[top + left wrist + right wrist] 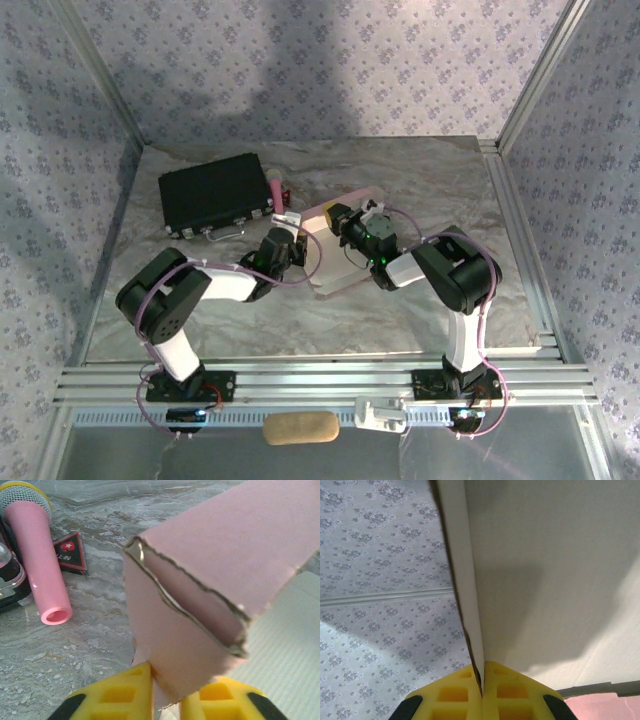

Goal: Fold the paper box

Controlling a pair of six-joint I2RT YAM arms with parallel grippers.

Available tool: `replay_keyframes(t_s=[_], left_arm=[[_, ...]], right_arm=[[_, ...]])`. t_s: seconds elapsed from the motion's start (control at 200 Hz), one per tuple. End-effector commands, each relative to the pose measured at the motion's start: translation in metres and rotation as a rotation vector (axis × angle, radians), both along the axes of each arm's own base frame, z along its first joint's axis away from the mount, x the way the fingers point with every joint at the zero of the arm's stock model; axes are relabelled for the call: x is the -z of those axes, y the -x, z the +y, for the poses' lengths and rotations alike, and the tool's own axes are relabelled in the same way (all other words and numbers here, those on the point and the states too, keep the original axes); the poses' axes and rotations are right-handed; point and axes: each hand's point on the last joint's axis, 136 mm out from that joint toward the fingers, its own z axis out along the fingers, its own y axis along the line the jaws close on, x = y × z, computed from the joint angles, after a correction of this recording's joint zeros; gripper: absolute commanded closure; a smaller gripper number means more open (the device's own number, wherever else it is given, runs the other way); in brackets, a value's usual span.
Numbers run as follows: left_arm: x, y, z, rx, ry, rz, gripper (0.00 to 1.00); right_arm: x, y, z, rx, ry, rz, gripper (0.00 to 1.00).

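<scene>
where the two arms meet at mid-table, the paper box (pixel 333 262) sits part-folded on the marbled table (pixel 430 180), just right of and nearer than the black case (pixel 214 193), its white inside up and one end lying flat towards the arm bases.

the left gripper (pixel 297 240) reaches in from the left. in the left wrist view its yellow fingers (pixel 131 692) stand either side of the lower edge of a raised pink wall of the paper box (pixel 200 600), jaws closed down to a narrow slot and pinching that card. above them a second pink panel folds over the wall, its torn-looking grey edges leaving a thin open pocket between the layers. ribbed white inner card lies at the right.

the right gripper (pixel 347 226) comes in from the right. in the right wrist view its jaws are pressed together on a thin upright panel of the paper box (pixel 550 565), white side to the camera, the edge running straight up from between the fingers (pixel 455 692).

beside the box lies a pink toy microphone (pixel 42 567) with a mesh head ringed in yellow. next to it is a small black-and-red tag (pixel 70 552) bearing a star and letters that read roughly "l-in"; the rest cannot be made out.
</scene>
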Motion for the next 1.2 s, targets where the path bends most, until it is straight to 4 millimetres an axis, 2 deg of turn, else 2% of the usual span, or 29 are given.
replay_keyframes(t_s=[0.0, 0.165, 0.365, 0.5, 0.709, 0.764, 0.849, 0.914, 1.004, 1.199], left_arm=[[-0.02, -0.011, -0.013, -0.013, 0.053, -0.046, 0.91], [-0.02, -0.013, -0.015, -0.035, 0.039, -0.049, 1.0], [-0.015, -0.015, -0.014, -0.08, 0.005, -0.036, 1.0], [-0.011, -0.018, -0.009, -0.117, -0.02, -0.025, 0.9], [-0.007, -0.025, -0.003, -0.162, -0.063, -0.016, 0.88], [-0.005, -0.026, 0.0, -0.185, -0.073, -0.011, 0.81], [-0.003, -0.027, 0.004, -0.216, -0.078, -0.005, 0.8], [0.0, -0.029, 0.007, -0.242, -0.088, 0.006, 0.83], [0.004, -0.029, 0.008, -0.254, -0.084, 0.019, 1.0], [0.007, -0.027, 0.029, -0.401, -0.103, 0.022, 1.0]], right_arm=[[0.028, 0.019, 0.014, -0.08, 0.034, 0.08, 1.0], [0.028, 0.02, 0.013, -0.076, 0.027, 0.083, 1.0], [0.028, 0.019, 0.011, -0.07, 0.022, 0.088, 1.0], [0.027, 0.019, 0.011, -0.069, 0.018, 0.087, 1.0], [0.023, 0.018, 0.01, -0.067, 0.011, 0.083, 1.0], [0.023, 0.018, 0.01, -0.066, 0.01, 0.084, 1.0], [0.021, 0.017, 0.009, -0.063, 0.009, 0.083, 1.0], [0.022, 0.018, 0.008, -0.06, 0.011, 0.086, 1.0], [0.02, 0.018, 0.008, -0.058, 0.009, 0.084, 1.0], [0.019, 0.018, 0.005, -0.047, 0.008, 0.084, 1.0]])
